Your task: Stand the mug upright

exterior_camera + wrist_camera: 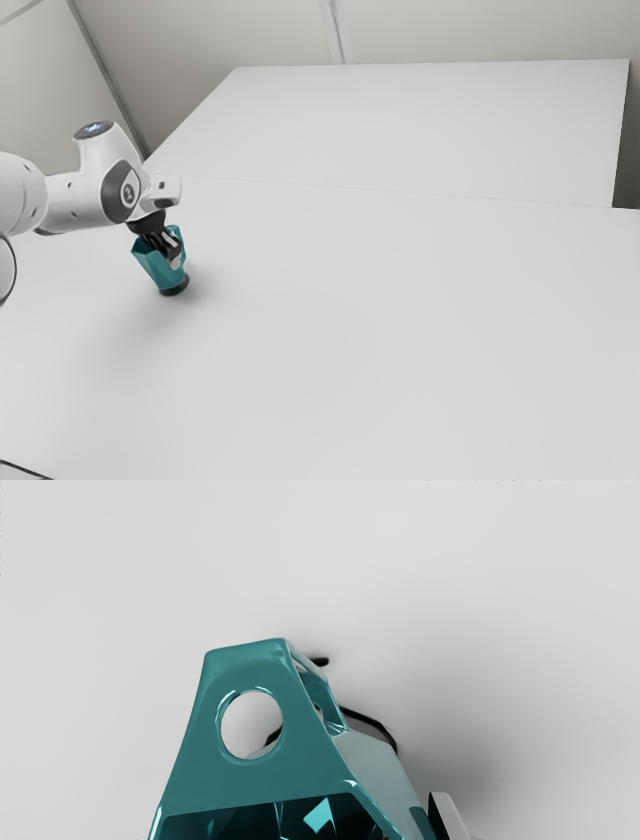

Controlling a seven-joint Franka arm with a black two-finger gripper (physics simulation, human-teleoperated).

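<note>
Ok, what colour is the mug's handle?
Teal; the mug's handle shows best in the wrist view.

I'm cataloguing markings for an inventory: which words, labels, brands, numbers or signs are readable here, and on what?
None can be read.
Arm's side cap: a pale mark, too small to read.
Arm's upper cap: bright marks, too small.
Teal mug: no lettering visible.

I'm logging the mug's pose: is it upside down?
No, the exterior view shows the teal mug leaning a little, its dark base lowest and its open end uppermost.
</note>
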